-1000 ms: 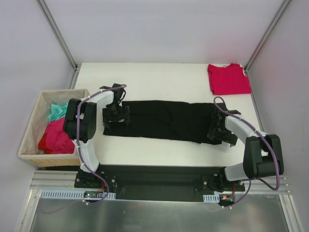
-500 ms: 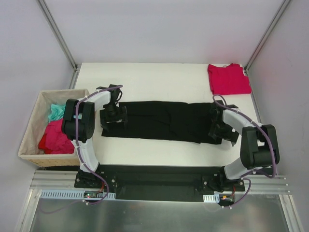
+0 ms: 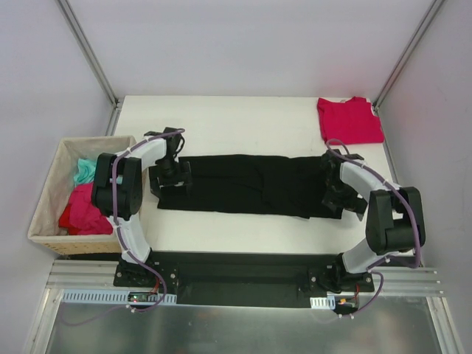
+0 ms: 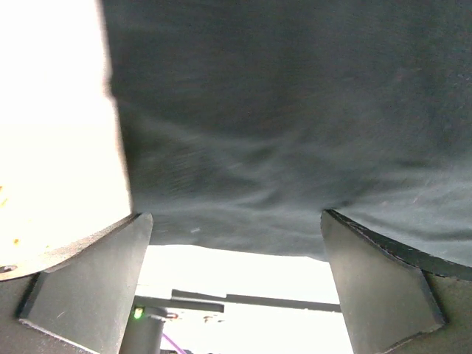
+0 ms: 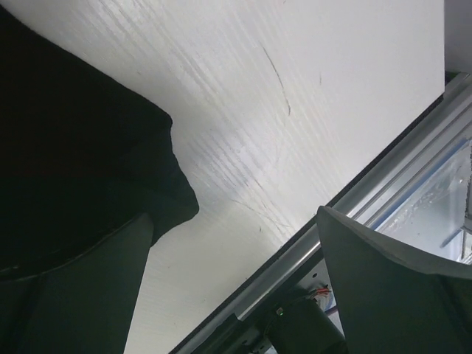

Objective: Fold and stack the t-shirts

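One view alone shows the crimson t-shirt [image 3: 350, 120].

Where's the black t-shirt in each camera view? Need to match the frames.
Top external: black t-shirt spread left to right across the middle of the white table top.
Left wrist: black t-shirt fills the upper frame, its edge running down the left side.
Right wrist: black t-shirt in the left part, one corner pointing right.
Shared landmark: the white table top, bare beside the t-shirt's edge in all three views.
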Controlling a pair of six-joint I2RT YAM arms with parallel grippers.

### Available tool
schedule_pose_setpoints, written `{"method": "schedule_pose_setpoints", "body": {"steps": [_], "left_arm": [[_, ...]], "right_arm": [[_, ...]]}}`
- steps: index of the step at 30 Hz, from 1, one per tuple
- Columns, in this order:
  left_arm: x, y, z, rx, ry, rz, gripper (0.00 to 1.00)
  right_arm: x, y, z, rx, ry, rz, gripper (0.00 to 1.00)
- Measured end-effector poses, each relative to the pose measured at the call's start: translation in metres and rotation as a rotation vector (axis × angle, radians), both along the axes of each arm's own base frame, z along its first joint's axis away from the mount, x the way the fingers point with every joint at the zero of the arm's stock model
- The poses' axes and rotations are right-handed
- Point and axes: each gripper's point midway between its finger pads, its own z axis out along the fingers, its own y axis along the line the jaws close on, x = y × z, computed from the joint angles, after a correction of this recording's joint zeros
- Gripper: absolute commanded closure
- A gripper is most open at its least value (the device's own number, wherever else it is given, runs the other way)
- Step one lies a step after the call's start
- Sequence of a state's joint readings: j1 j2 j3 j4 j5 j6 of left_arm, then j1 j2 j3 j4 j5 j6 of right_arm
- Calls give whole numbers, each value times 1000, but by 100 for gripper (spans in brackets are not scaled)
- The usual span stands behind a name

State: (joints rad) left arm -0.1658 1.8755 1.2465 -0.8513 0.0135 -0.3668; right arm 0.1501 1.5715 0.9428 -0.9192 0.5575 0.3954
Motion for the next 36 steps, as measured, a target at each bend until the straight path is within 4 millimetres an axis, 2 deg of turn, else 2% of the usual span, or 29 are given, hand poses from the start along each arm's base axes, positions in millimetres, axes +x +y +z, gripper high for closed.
{"method": "schedule_pose_setpoints", "body": {"steps": [3, 5, 8, 11, 13, 15, 18, 22, 24, 26, 29, 36], "left_arm": [[6, 3, 17, -1, -37, 11, 1], [21, 5, 38, 0, -108, 18, 1], [58, 4, 78, -7, -260, 26, 1], [92, 2, 107, -10, -378, 33, 1], [101, 0, 110, -11, -391, 38, 1], [109, -1, 102, -10, -375, 41, 1], [116, -2, 75, 0, -311, 42, 1], [114, -2, 42, 16, -218, 40, 1], [115, -2, 34, 19, -197, 40, 1], [116, -2, 31, 21, -190, 39, 1], [122, -2, 36, 19, -207, 40, 1], [132, -3, 46, 19, -243, 41, 1]], "right_arm": [[7, 0, 17, 2, -44, 7, 3], [22, 3, 35, 18, -122, 19, 3], [60, 13, 71, 63, -275, 48, 3], [102, 22, 100, 98, -393, 84, 3], [125, 27, 108, 107, -429, 102, 3], [146, 30, 104, 110, -435, 120, 3], [167, 36, 80, 120, -383, 148, 3], [182, 42, 45, 137, -299, 180, 3], [187, 44, 32, 144, -267, 192, 3], [189, 46, 23, 152, -248, 200, 3], [194, 48, 21, 158, -243, 211, 3], [207, 49, 34, 164, -286, 223, 3]]}}
